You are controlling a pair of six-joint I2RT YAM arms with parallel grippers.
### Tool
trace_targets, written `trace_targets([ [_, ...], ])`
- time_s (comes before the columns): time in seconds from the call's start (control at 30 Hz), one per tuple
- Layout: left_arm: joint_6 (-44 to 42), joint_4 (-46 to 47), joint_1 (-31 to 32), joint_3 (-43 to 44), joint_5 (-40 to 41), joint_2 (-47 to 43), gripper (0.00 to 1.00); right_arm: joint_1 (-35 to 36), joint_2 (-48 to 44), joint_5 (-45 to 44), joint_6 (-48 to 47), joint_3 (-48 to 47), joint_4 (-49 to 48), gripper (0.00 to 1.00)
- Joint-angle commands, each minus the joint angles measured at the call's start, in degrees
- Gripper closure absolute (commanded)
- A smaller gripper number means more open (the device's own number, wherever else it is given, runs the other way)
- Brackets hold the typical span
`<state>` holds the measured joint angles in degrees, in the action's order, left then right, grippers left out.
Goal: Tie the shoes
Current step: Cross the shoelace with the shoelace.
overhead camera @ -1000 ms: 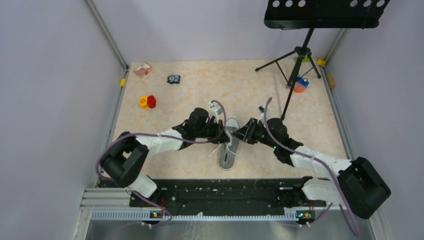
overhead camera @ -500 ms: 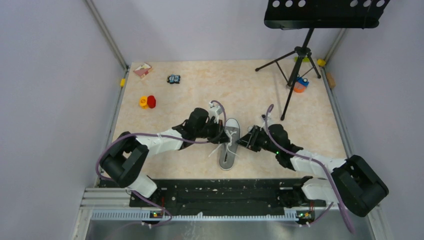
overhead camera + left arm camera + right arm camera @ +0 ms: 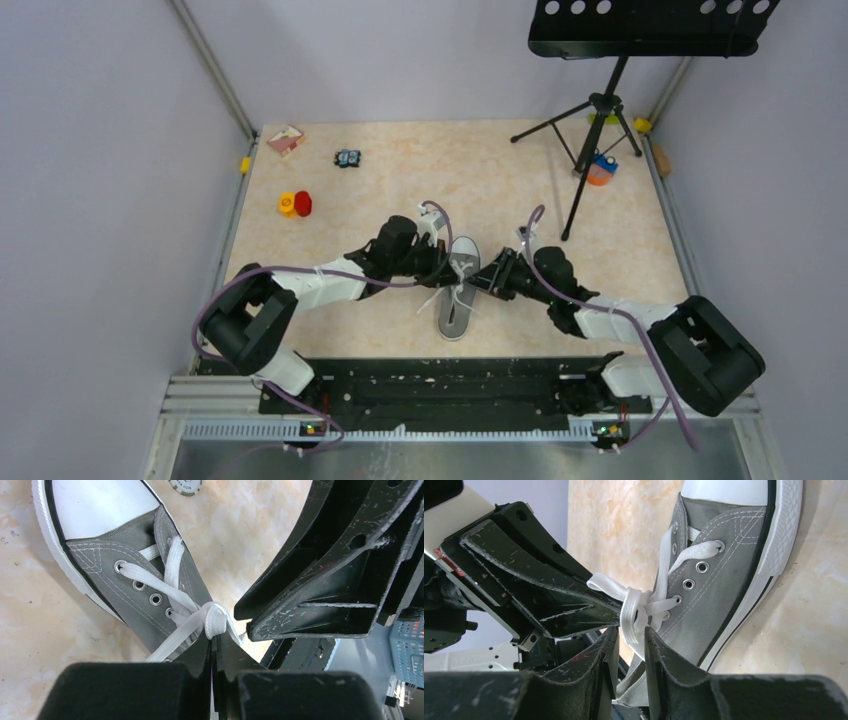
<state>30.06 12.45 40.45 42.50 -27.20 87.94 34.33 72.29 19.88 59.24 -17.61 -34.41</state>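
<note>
From above, the sneaker (image 3: 455, 305) lies flat on the table (image 3: 400, 190) with its toe pointing away from the arm bases. The left gripper (image 3: 441, 268) sits at the sneaker's left flank and the right gripper (image 3: 488, 280) at its right flank, both close over the eyelets.

In the left wrist view, your left jaws are pressed together on the white laces (image 3: 210, 619). They pinch a folded loop over the sneaker's eyelet rows, back from the toe cap, and the right claw's tips are just beside that loop.

In the right wrist view, your right jaws stand a little apart. They straddle a hanging strand below the crossing and do not visibly squeeze it.

Expect the lace to be flat, limp and fairly slick, so it will likely sag or slip unless you take it flat across the pads, close to the crossing. The sneaker looks light and its canvas soft, so a hard tug would probably drag it. Pull outward evenly on both sides.
</note>
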Motion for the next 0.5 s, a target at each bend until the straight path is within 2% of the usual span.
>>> trace_targets([
  [0.0,-0.88,0.82,0.34,0.8,-0.99,-0.34,1.0,-0.4,2.01,0.29,1.21,-0.1,-5.3,0.73],
  [0.47,-0.88,0.99,0.4,0.44,-1.0,-0.68,1.0,-0.38,5.74,1.01,3.61,0.97,-10.4,0.73],
])
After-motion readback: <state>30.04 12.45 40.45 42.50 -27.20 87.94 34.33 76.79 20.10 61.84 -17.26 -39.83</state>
